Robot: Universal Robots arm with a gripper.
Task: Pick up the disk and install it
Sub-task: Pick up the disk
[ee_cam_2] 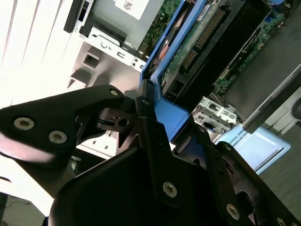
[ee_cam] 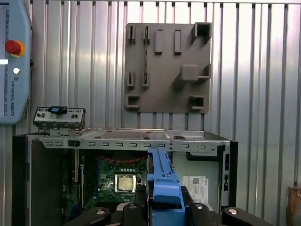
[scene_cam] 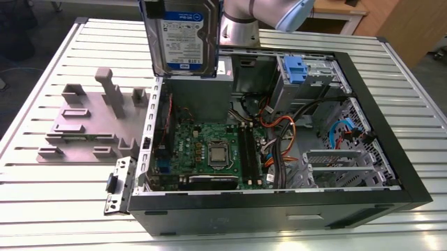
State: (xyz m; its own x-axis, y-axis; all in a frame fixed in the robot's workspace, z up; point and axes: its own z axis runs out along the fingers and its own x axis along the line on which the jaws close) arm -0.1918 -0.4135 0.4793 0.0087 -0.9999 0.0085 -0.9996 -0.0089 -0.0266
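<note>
**Disk gripped, held over the open case**

Tool (ee_cam_2: 171,126) is closed on the flat silver-grey hard disk (scene_cam: 180,39) with the white-and-blue label and blue plastic side rails. In the second wrist view the black fingers (ee_cam_2: 145,117) sit on either side of one blue rail and press against it; the circuit-board side of the disk (ee_cam_2: 188,56) runs away from the camera. In the first wrist view the disk (ee_cam: 162,181) shows edge-on, blue rail towards the camera, with the tool (ee_cam: 164,209) around its near end.

Exterior view: disk hangs upright in the air, label facing the camera. It sits over the far edge of the black tower computer case (scene_cam: 279,209), above the bigger grey metal box (scene_cam: 199,97) in the case's far corner on the exterior view's left. Grey robot arm (scene_cam: 241,23) is just behind it.

Case lies on its side, open side up, on the white ribbed metal table (scene_cam: 56,209). Inside are a green motherboard (scene_cam: 209,149) and orange and black cables (scene_cam: 279,130). A silver drive cage (scene_cam: 317,78) with a blue plastic latch (scene_cam: 293,70) sits at the far side. Disk is not in that cage; it hangs apart from it, towards the exterior view's left.

A grey plastic fixture plate with raised blocks and slots (scene_cam: 84,123) lies on the table beside the case, on the exterior view's left
</note>
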